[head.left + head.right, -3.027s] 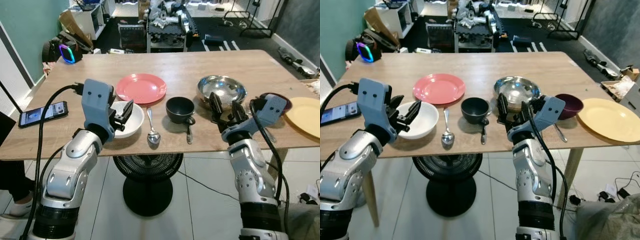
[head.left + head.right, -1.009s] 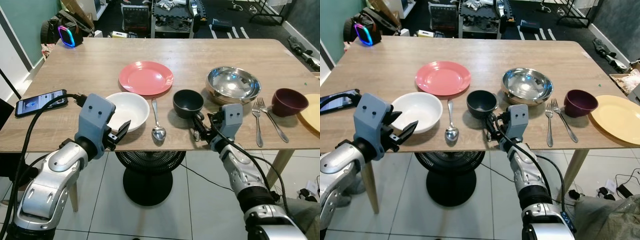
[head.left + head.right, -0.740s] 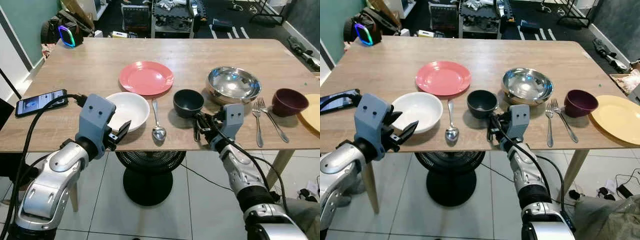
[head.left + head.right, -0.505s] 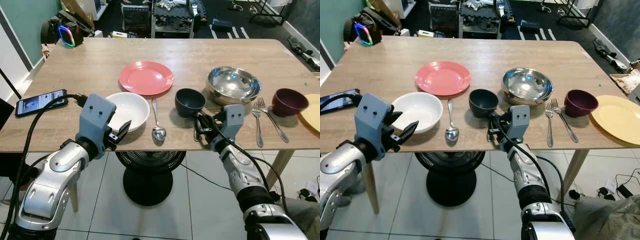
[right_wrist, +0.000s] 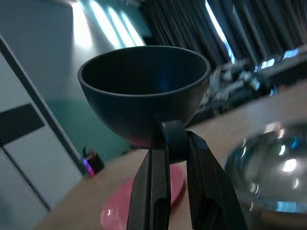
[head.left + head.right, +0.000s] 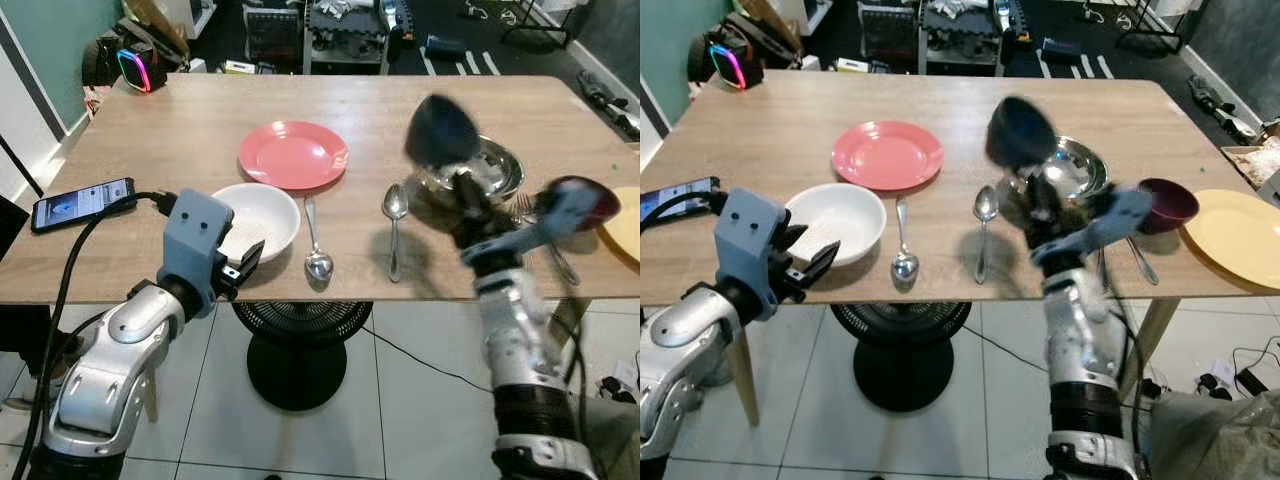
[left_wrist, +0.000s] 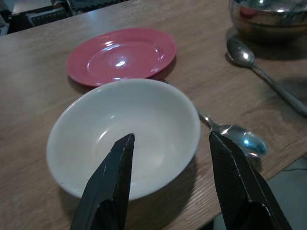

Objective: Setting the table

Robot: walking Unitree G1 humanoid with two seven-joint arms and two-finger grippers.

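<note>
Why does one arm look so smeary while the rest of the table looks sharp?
In both eye views the right hand and the black bowl it lifts are streaked by motion blur, while the pink plate and white bowl stay crisp. In the right wrist view the black bowl is sharp but the room behind is soft.

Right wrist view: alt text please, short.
The right gripper's two black fingers pinch the handle of a dark bowl, held up in the air. Behind it lie a blurred silver bowl and a pink plate on the wooden table.
</note>
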